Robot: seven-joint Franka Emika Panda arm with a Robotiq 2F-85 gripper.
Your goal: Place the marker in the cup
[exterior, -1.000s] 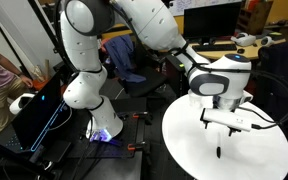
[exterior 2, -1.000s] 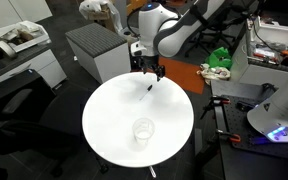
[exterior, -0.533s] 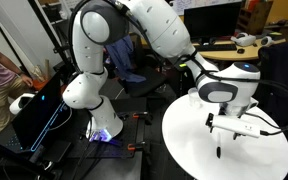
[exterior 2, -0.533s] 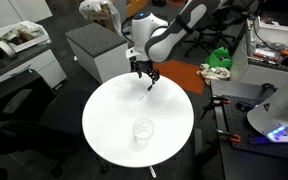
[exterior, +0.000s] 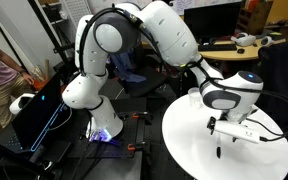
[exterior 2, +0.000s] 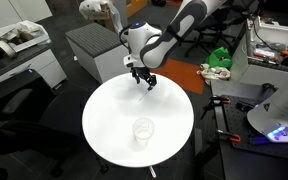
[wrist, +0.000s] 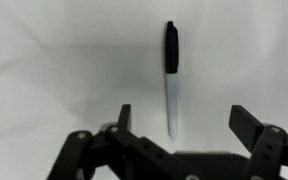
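Two fingers spread wide: the gripper [wrist: 182,120] is open with nothing between the jaws, hovering above the round white table [exterior 2: 104,125]. In the wrist view the marker [wrist: 171,70] lies flat on the tabletop, running 12 to 6 o'clock, dark cap at the 12 end, pale barrel reaching down between the fingers. In an exterior view the arm hangs over the table's 12 o'clock edge, and the cup [exterior 2: 143,131] stands upright toward 6 o'clock, well apart from it.
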